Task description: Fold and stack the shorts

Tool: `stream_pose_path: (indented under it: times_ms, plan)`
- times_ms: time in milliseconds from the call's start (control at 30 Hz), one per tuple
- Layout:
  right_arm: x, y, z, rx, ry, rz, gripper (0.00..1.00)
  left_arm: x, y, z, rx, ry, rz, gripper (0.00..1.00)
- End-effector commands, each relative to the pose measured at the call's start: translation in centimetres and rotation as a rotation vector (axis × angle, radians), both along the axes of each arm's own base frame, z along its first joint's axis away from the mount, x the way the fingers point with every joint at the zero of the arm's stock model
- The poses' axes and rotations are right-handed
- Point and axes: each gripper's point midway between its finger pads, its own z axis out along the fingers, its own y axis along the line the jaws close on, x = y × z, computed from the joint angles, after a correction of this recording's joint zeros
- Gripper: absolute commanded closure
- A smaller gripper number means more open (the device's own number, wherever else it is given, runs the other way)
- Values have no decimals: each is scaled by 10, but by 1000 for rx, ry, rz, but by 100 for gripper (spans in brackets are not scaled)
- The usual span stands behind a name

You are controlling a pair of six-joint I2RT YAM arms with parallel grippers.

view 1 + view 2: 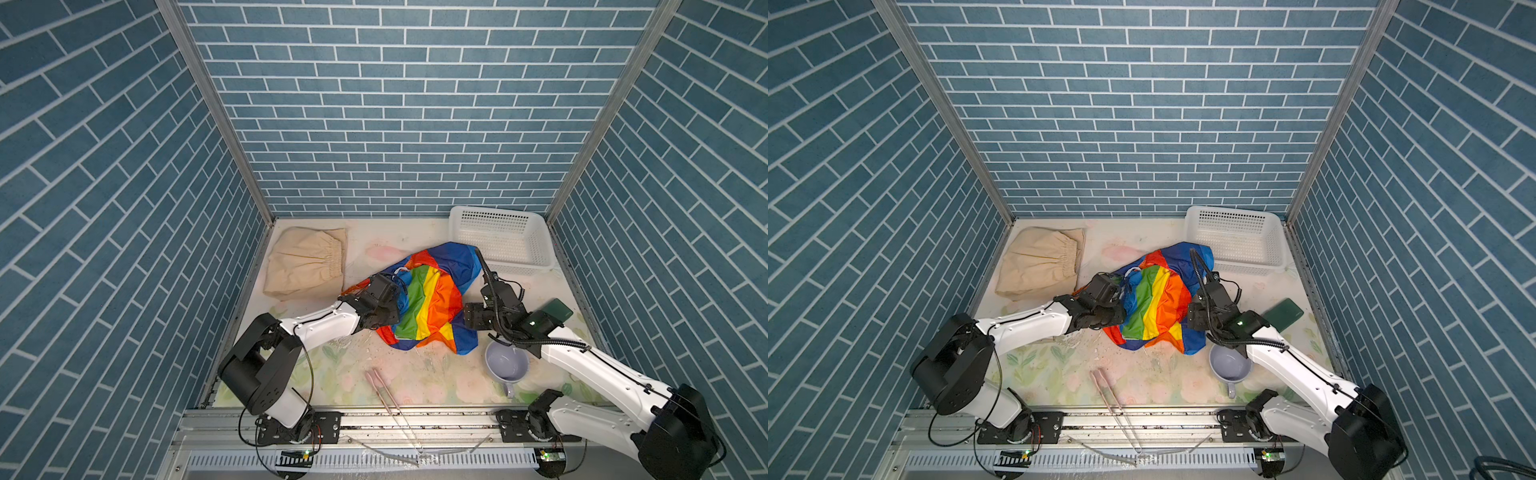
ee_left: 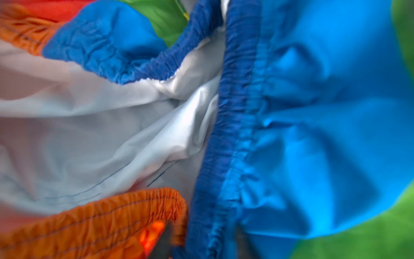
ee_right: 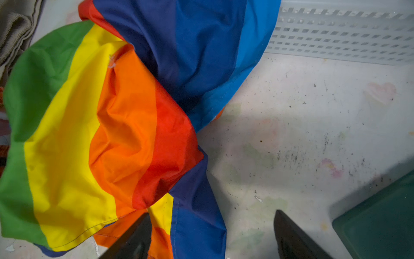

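Rainbow-striped shorts (image 1: 428, 303) lie crumpled mid-table, long axis running far-right to near, waistband turned left. Beige shorts (image 1: 305, 262) lie flat far left, gathered waist facing right. White basket (image 1: 519, 268) far right, just beside the blue end. Mug (image 1: 505, 365), green phone (image 1: 559, 311) and tongs (image 1: 384, 392) lie nearer. Left gripper (image 1: 395, 309) is buried in the waistband; grip not discernible. Right gripper (image 3: 210, 222) is spread wide, holding nothing, at the right hem.

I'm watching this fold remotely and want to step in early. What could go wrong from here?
The left gripper is buried in the crumpled rainbow shorts; it may catch only the white lining. The mug sits close beside the shorts; dragged cloth might tip it.
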Motion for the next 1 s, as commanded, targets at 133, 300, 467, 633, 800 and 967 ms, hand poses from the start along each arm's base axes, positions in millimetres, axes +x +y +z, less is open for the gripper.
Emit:
stream_pose_path:
  times_ms: [133, 300, 467, 633, 800, 967]
  plan:
    - [1, -8, 4, -29, -4, -16, 15, 13, -9, 57, 11, -86, -66, 100]
    - [0, -12, 9, -20, -13, -35, 15, 20, 12, 167, 58, -295, -74, 100]
    - [-1, -4, 11, 27, -8, -10, 14, 11, 44, 257, 66, -471, -22, 100]
    - [-6, 33, 2, 140, 56, 130, 11, -3, 64, 302, 52, -562, 9, 100]
    - [-17, 67, 0, 166, 75, 272, 7, -7, 79, 311, 84, -590, 46, 100]
    - [-34, 82, 14, 161, 14, 375, 8, -1, 73, 317, 89, -595, 34, 100]
